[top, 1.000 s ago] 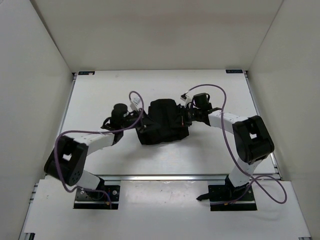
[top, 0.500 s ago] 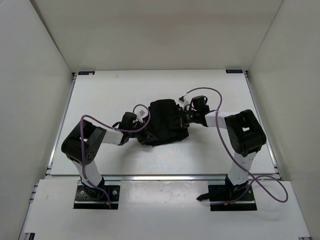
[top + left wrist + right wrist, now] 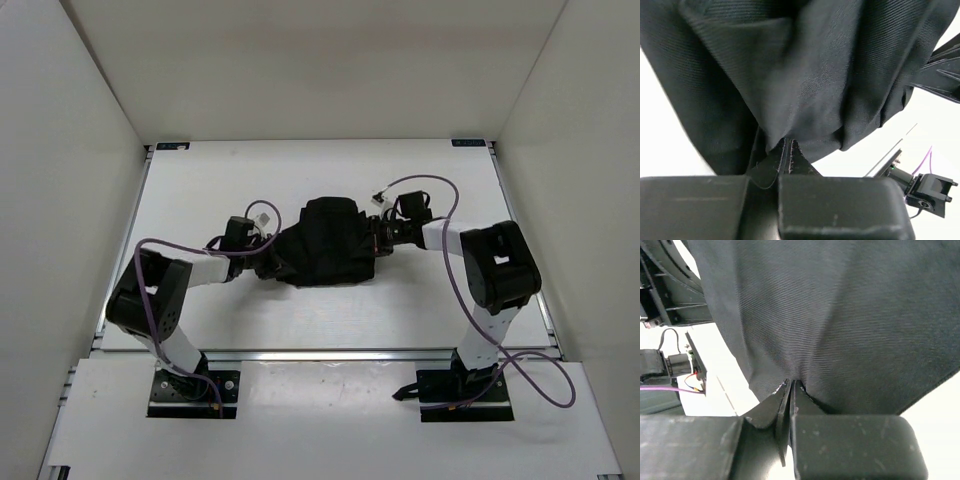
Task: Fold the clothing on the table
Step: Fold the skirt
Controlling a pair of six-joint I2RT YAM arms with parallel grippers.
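- Around the workspace, you have plain white walls (image 3: 60,200) on the left, right and far sides.
- The table (image 3: 200,190) is a flat white surface. A metal rail (image 3: 330,354) runs along its near edge, just ahead of both arm bases.
- The clothing (image 3: 328,243) is at the middle of the table, between the two wrists. It is a single black garment bunched into a compact mound. The top view does not show you whether its underside rests on the surface or is raised off it.
- The left arm (image 3: 160,300) reaches in from the near left, with its wrist at the garment's left edge. The right arm (image 3: 495,270) reaches in from the near right, with its wrist at the garment's right edge.
- The left gripper (image 3: 788,147) has its fingers pressed together on a fold of the black fabric. In its wrist view the cloth fans out from the fingertips and fills most of the frame.
- The right gripper (image 3: 791,386) is likewise pinched tight on the cloth. The weave pulls into a point at the fingertips.
- A purple cable (image 3: 440,195) loops over the right wrist, and a similar one trails along the left arm.
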